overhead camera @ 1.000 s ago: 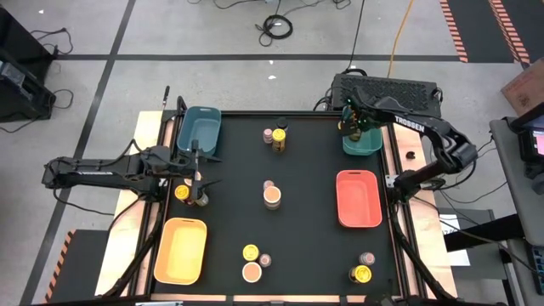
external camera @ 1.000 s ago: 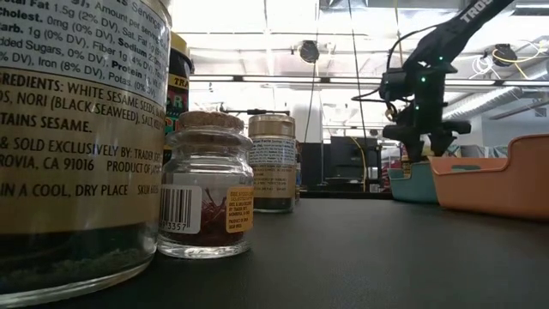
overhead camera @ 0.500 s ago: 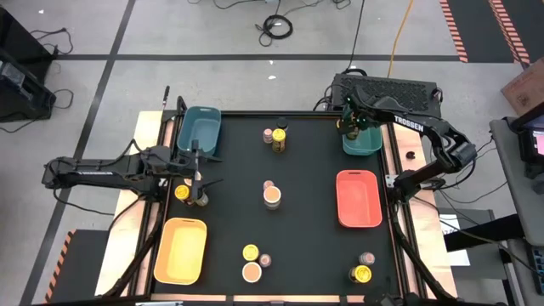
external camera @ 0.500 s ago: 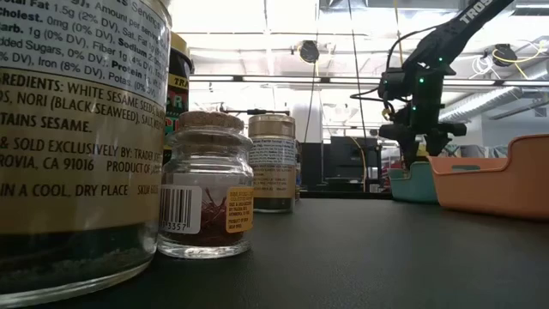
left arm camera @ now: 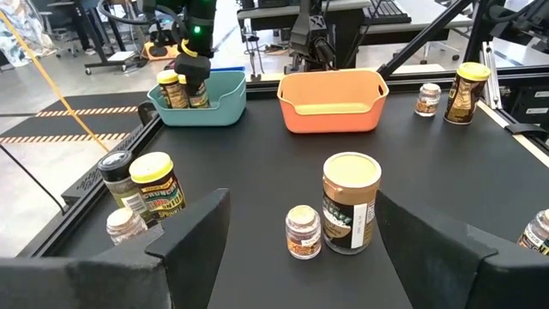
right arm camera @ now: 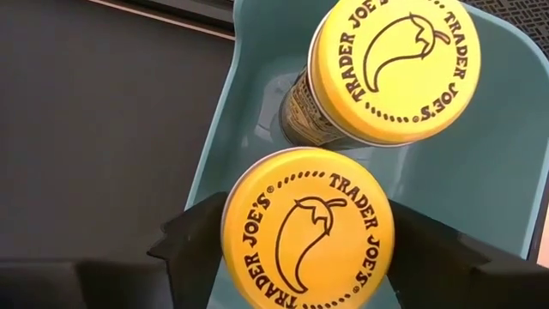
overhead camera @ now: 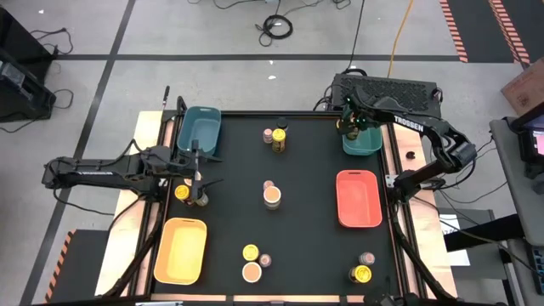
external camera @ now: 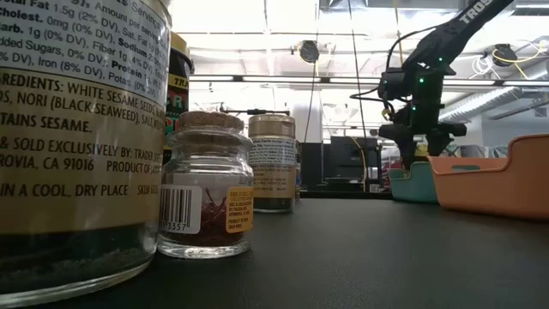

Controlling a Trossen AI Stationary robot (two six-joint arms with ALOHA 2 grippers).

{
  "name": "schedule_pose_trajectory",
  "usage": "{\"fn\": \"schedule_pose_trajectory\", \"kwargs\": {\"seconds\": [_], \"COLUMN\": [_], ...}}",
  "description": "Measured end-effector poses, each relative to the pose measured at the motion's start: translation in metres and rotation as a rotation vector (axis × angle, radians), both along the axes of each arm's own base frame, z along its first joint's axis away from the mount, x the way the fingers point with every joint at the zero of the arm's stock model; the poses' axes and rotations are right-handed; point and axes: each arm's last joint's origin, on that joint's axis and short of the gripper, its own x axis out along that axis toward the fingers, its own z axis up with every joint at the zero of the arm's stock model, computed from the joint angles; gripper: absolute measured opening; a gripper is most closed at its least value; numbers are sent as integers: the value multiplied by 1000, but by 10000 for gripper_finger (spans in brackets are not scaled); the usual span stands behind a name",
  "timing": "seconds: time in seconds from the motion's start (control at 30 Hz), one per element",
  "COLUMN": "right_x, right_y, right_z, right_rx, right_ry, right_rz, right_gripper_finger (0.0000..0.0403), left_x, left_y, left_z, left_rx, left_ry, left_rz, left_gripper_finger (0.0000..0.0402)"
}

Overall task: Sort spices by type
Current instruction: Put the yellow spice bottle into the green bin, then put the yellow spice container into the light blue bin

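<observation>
Along the worktop's left edge we see the left end effector (overhead camera: 201,181) parked beside two jars, its fingers spread apart with nothing between them in its wrist view; it has not shifted over the last second. Nearby sit the teal tray (overhead camera: 198,129) at the far left corner and the yellow tray (overhead camera: 181,249) at the near left corner.

Down the middle, the unsorted spices keep their places: three near the far edge (overhead camera: 275,137), a tan-lidded jar (overhead camera: 272,195) with a tiny one touching it at the centre, and three more by the near edge (overhead camera: 252,262). Another pair (overhead camera: 363,269) waits near the near right corner, close to the salmon tray (overhead camera: 358,198).

At the far right corner, the right end effector (right arm camera: 309,236) has eased down a little into the teal tray (right arm camera: 446,184) and its fingers are still closed on a yellow-lidded jar (right arm camera: 308,230), just beside a second yellow-lidded jar (right arm camera: 394,70) already standing there. We judge this jar is at the point of being set down; release looks like the next step, and most jars are not yet sorted.
</observation>
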Motion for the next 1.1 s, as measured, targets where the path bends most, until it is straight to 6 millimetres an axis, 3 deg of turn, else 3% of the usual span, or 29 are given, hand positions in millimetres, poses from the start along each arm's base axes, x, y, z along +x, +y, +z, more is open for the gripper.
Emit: {"fn": "schedule_pose_trajectory", "kwargs": {"seconds": [0.2, 0.63, 0.83, 1.1], "right_x": [0, -1, 2, 20], "right_y": [0, 1, -2, -1], "right_z": [0, 7, 38, 97], "right_rx": [-4, -26, -62, -148], "right_ry": [-5, -20, -47, -124], "right_rz": [-6, -17, -19, 29], "right_gripper_finger": [294, 295, 295, 295], "left_x": [0, 0, 0, 0], "left_y": [0, 0, 0, 0], "left_z": [0, 0, 0, 0], "left_rx": [0, -6, -6, -6], "left_ry": [0, -1, -4, -4], "left_rz": [0, 1, 1, 1], "left_gripper_finger": [290, 290, 290, 290]}}
